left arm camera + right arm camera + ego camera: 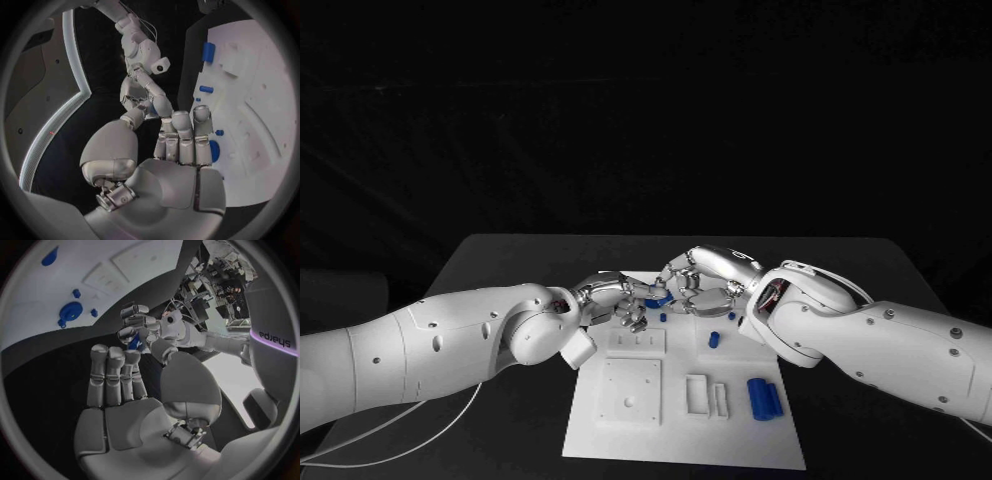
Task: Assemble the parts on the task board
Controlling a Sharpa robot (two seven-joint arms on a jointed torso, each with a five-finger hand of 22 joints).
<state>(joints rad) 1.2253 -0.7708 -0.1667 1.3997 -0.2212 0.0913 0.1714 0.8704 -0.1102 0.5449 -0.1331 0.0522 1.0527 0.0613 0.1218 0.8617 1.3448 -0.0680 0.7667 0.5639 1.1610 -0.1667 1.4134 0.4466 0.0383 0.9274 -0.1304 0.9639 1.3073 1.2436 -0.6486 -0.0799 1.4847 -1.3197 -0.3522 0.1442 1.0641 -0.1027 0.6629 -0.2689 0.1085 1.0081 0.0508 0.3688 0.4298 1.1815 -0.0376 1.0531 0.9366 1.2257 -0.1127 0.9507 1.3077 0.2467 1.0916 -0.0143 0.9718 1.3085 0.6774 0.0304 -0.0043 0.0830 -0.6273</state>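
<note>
A small blue part (656, 298) hangs above the far edge of the white task board (733, 440), where my two hands meet. My left hand (609, 295) is opening its thumb and a fingertip around it, its other fingers curled. My right hand (705, 280) grips the same part from the other side. The left wrist view shows the blue part (152, 107) between the fingertips of my left hand (178, 150) and my right hand (139, 92). In the right wrist view the part (133, 342) sits between my right hand (125, 390) and my left hand (136, 320).
Two blue cylinders (763, 398) lie side by side at the board's near right. A small blue peg (714, 340) stands in the board's middle and another (731, 317) beside my right wrist. A round blue piece (214, 150) sits on the board. White raised blocks (705, 395) are on the near half.
</note>
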